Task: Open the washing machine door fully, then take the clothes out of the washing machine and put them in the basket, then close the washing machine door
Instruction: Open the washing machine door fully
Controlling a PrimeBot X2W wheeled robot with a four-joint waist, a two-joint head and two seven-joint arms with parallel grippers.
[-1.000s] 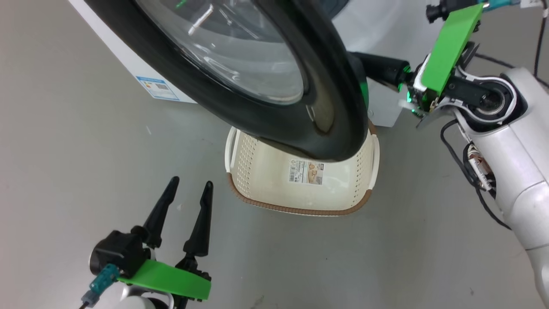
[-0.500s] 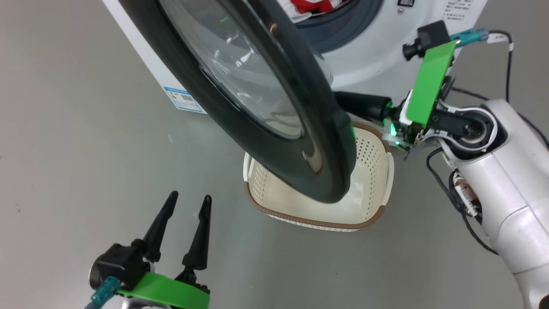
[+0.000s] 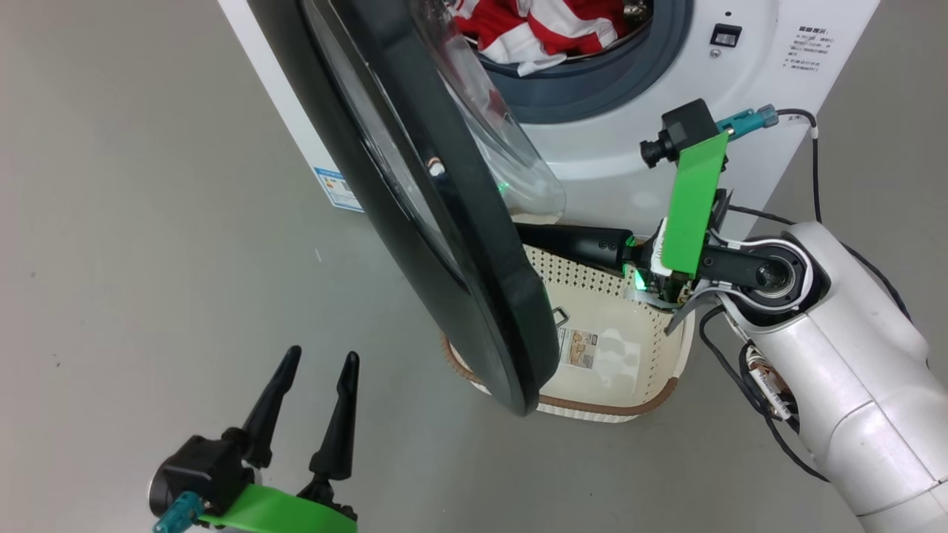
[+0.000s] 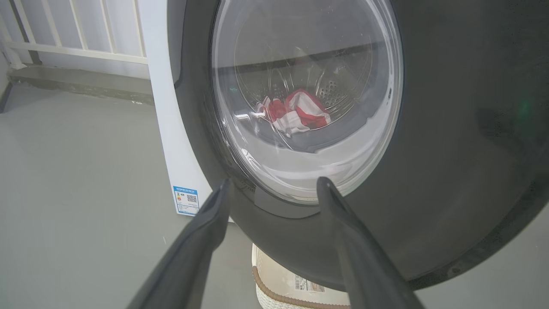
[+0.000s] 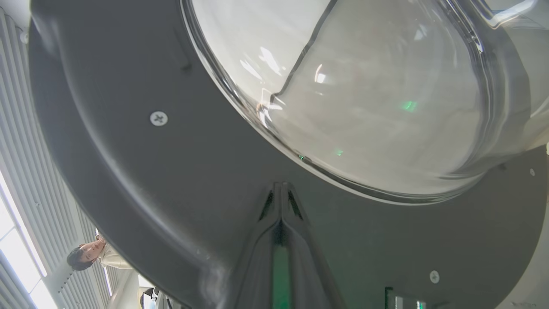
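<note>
The washing machine door [image 3: 415, 185] stands partly open, its black rim nearly edge-on in the head view. Red and white clothes [image 3: 541, 26] lie in the drum of the white washing machine [image 3: 666, 111]. Through the door glass [image 4: 300, 98] the clothes [image 4: 296, 111] show in the left wrist view. My right gripper [image 3: 541, 237] reaches behind the door. Its fingers are shut together [image 5: 281, 185] and rest against the door's dark inner face, just under the glass bowl [image 5: 364, 98]. My left gripper [image 3: 320, 355] hangs open at the lower left, off the door. The cream basket [image 3: 629, 348] sits on the floor under the door's edge.
Grey floor spreads to the left of the machine. A blue label [image 3: 337, 189] marks the machine's side panel. A white railing [image 4: 77, 38] runs behind the machine. A person [image 5: 92, 257] shows past the door's rim in the right wrist view.
The head camera has tilted up, bringing the drum and clothes into view. The door has swung wider, with my right gripper following behind it. My left gripper has kept its pose.
</note>
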